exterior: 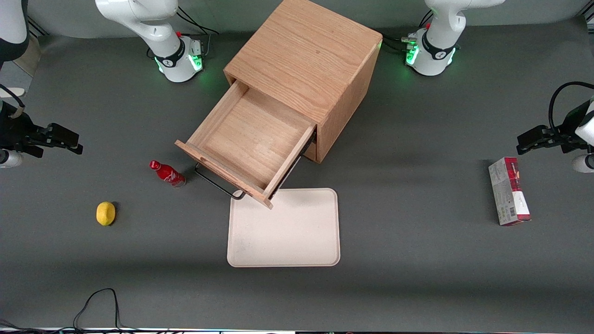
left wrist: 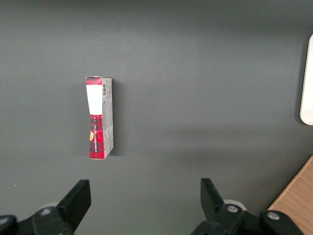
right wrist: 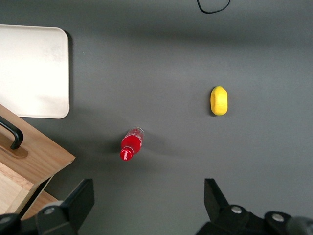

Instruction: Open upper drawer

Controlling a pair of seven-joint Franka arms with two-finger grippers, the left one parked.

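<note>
The front camera hangs high and looks steeply down on the whole grey surface, facing both arm bases. The right wrist camera looks straight down from well above, past the wide-spread pincer; it shares the red bottle, lemon, cream tray and upper drawer corner with the front view. The left wrist camera, also looking straight down, shares the red carton.
</note>
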